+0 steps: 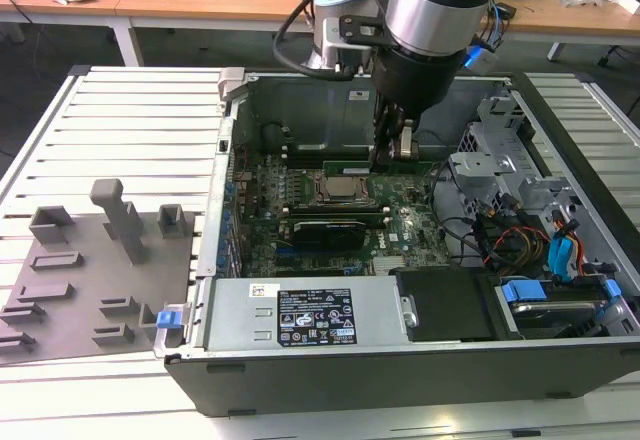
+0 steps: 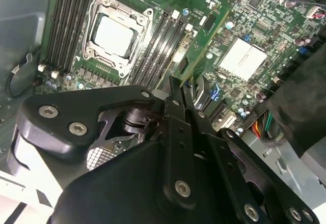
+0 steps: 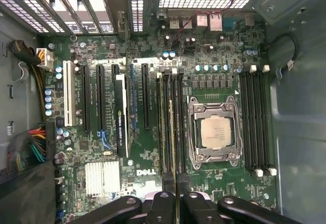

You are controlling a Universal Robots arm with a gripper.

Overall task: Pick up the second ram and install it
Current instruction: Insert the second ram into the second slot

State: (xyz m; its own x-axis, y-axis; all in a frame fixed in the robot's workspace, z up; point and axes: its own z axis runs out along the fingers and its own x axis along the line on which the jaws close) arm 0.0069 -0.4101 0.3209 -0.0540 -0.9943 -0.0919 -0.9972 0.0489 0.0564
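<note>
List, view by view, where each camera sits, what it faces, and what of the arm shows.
Exterior view: off the arm, looking down into the open computer case; arm and gripper show.
First wrist view: on the wrist, facing the motherboard; gripper holds the second ram.
Second wrist view: on the wrist, angled; gripper linkage shows.
All share the CPU socket.

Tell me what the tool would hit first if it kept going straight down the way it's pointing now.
Probably the long black memory slots beside the square metal-framed CPU socket. The tool points down at the board, shut on the thin green ram stick, whose lower edge would likely touch first, though depth is unclear.
</note>
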